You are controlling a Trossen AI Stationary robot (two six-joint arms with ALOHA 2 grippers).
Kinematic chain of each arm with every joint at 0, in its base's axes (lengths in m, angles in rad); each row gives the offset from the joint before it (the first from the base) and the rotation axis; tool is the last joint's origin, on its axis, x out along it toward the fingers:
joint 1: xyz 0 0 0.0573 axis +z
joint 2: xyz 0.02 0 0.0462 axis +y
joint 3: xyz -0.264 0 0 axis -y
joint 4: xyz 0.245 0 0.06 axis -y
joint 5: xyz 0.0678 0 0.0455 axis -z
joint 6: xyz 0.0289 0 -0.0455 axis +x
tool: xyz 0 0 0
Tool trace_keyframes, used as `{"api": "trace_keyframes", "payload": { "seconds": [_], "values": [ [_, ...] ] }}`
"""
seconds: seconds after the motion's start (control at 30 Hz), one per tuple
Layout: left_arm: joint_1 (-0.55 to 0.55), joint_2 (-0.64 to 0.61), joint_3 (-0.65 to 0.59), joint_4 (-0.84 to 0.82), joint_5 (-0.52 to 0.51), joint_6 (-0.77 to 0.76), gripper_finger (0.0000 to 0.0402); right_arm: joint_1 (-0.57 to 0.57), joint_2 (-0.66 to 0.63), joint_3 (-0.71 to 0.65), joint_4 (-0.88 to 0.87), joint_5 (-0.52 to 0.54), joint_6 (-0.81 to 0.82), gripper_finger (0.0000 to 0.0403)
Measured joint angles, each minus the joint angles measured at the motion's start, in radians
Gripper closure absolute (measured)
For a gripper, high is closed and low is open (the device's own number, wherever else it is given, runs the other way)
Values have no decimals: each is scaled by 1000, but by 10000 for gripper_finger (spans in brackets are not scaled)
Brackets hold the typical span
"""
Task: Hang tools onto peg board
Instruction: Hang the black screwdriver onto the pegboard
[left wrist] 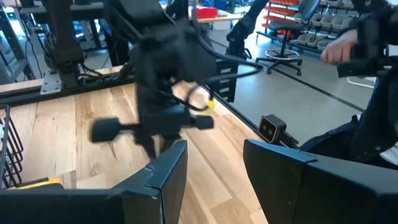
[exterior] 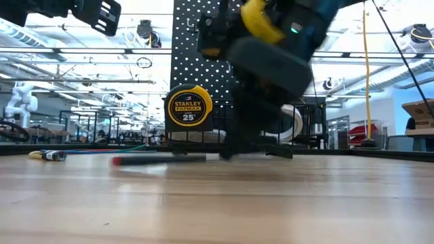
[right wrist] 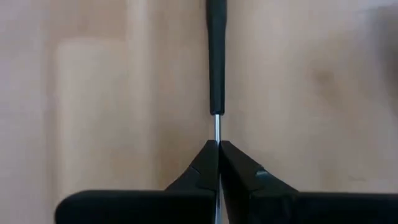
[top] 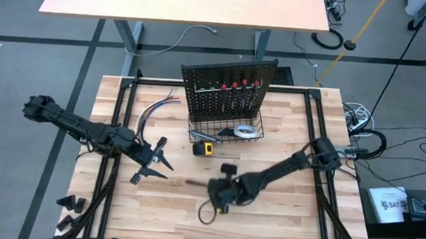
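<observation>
- Right tool (right wrist: 218,152) is down at the pale wooden bench (top: 281,213), near its middle; fingers pinched together on the thin bare metal shaft of a slim screwdriver with a dark, red-ended handle (right wrist: 216,59), just below where the handle ends.
- That screwdriver is held just over the bench, red end pointing away from the tool in the low view; already picked up and moving.
- Judgement: the grip is narrow and off the handle, so the carry should go slow and level, or the handle end may droop or swing.
- Left tool (top: 151,164) hovers over the bench's left part, fingers partly apart, holding nothing visible.
- Yellow-black tape measure (top: 204,149) sits on the bench just in front of the basket.
- Upright black perforated peg board (top: 226,91) stands at the back, four red-ended screwdrivers (top: 239,85) already hung in a row.
- Black wire basket (top: 197,132) at its foot holds a white tape roll (top: 248,131).
</observation>
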Motion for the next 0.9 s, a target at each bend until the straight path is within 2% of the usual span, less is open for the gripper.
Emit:
{"api": "trace_keyframes", "payload": {
  "seconds": [0.1,0.27,0.6,0.73,0.9],
  "values": [
    [0,0,0,-1,0,-1,237,-22,-29,5,-55,-49,17,402],
    [0,0,0,-2,0,-1,237,-37,-24,5,-46,-158,12,386],
    [0,0,0,-2,0,-2,237,-36,-22,6,-46,-173,62,323],
    [0,0,0,-2,0,-2,237,-38,-22,6,112,-171,58,282],
    [0,0,0,-1,0,-2,237,-37,-21,10,305,-170,-31,241]
  ]
}}
